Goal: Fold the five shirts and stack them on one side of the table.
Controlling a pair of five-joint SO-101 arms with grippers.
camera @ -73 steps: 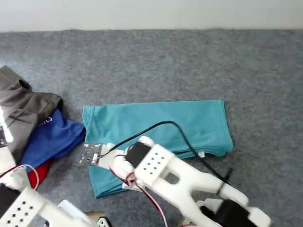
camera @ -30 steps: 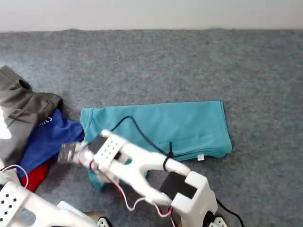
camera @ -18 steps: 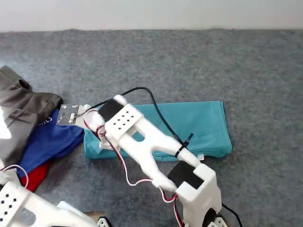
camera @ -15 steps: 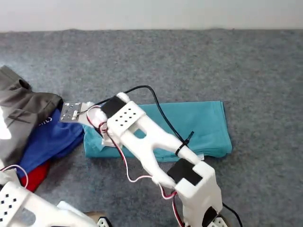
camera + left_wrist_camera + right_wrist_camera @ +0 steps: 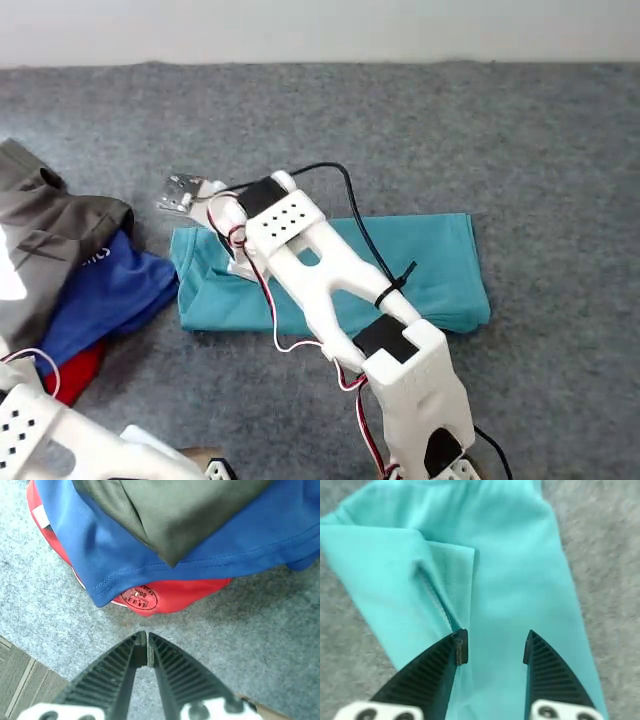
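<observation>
Left of the teal shirt (image 5: 430, 265), the left gripper (image 5: 147, 642) sits clenched, empty, by the grey-blue-red pile (image 5: 105, 290). The teal shirt's near edge has just been flipped over, halving it. The right gripper (image 5: 492, 647), released, hangs above its left end. Crosswise fold next, likely.

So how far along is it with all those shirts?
Partway. The teal shirt lies folded into a long band, and the right pincer hangs open over one end, so that one is in hand. The grey shirt, blue shirt and red shirt lie heaped at one side of the table, looking loose rather than neat; they seem left to do, plus the stacking. The left pincer sits shut beside the red shirt.
</observation>
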